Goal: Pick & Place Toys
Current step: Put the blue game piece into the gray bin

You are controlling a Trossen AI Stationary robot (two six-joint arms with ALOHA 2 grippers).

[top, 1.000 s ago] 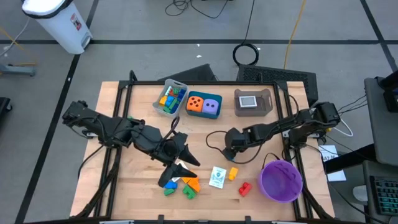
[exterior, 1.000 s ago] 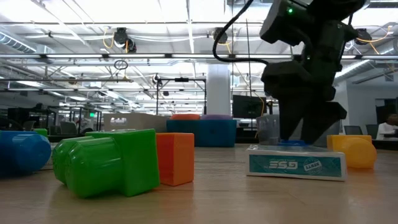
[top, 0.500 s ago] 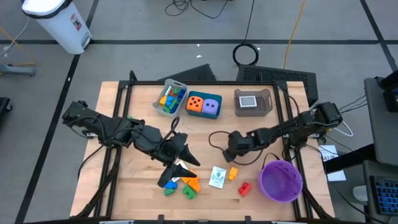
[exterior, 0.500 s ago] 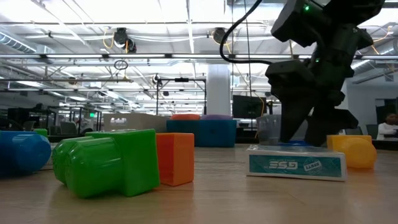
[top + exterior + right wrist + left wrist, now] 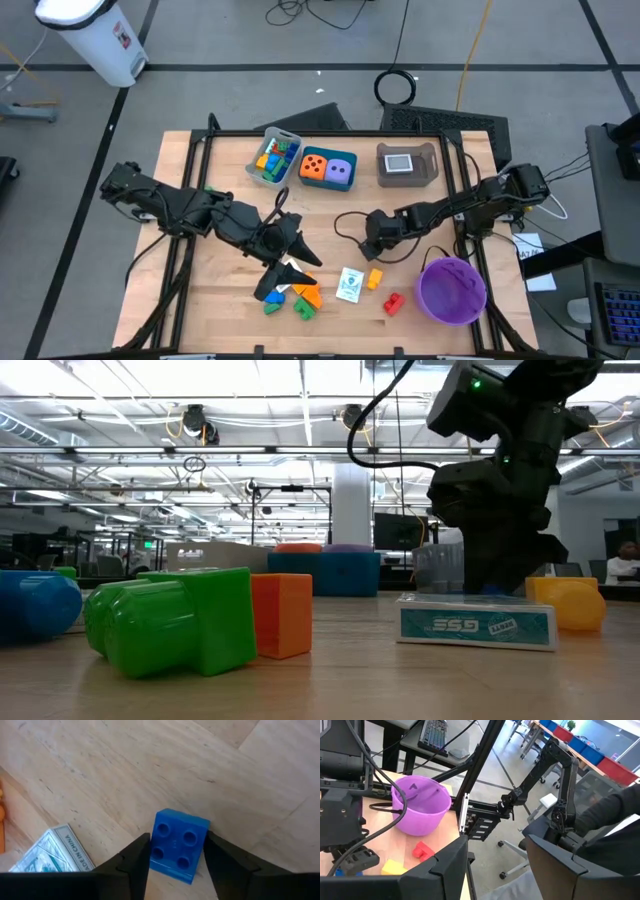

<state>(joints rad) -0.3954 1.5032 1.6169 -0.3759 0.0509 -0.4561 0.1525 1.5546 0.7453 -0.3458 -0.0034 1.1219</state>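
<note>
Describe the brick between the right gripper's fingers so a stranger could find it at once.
Start at the round purple plastic bowl near the wooden table's front right corner. Just up and left of it, the right gripper points down at the tabletop. Between its fingers sits a small blue four-stud plastic brick, apart from the other loose toys.

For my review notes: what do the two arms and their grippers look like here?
Both arms are black and segmented. The left arm ends in a tapered black gripper; the right arm carries a looping black cable near its gripper, whose fingers are dark and angular. A green light glows on its wrist.
</note>
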